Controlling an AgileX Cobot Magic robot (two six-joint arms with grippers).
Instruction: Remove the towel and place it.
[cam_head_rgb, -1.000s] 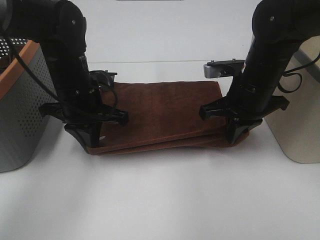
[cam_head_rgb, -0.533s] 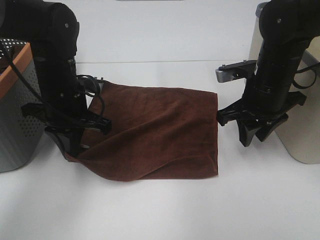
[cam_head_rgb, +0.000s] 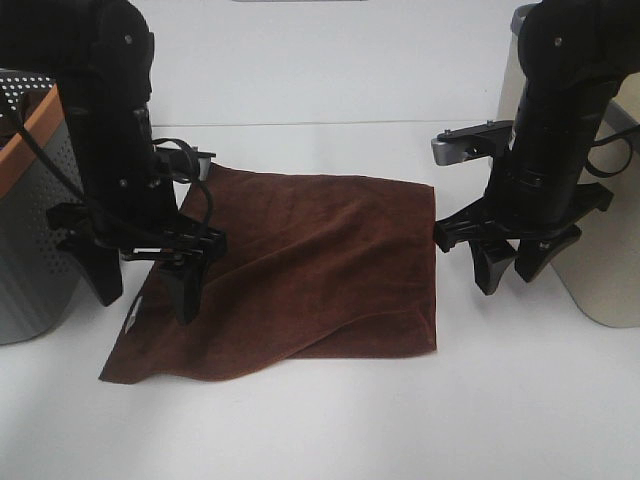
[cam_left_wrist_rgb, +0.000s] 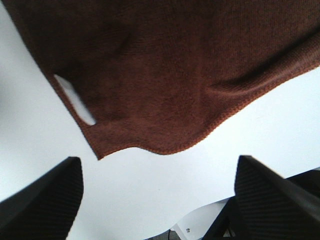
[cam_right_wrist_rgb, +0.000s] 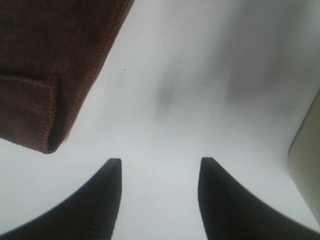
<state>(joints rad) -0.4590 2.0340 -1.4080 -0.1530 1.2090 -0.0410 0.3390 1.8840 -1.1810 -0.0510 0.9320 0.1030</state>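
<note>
The towel (cam_head_rgb: 290, 275) lies spread on the table (cam_head_rgb: 320, 430), one near edge rumpled. Left gripper (cam_head_rgb: 150, 285) hangs spread wide above its corner, empty; right gripper (cam_head_rgb: 512, 265) parted beside it, holding nothing. Risk: a finger possibly snagging that corner when lifting away.

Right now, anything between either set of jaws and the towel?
Nothing visible. The left gripper hangs open right over the towel, near its white tag. The right gripper, also open, is just off the towel's edge, with only bare table between.
</note>
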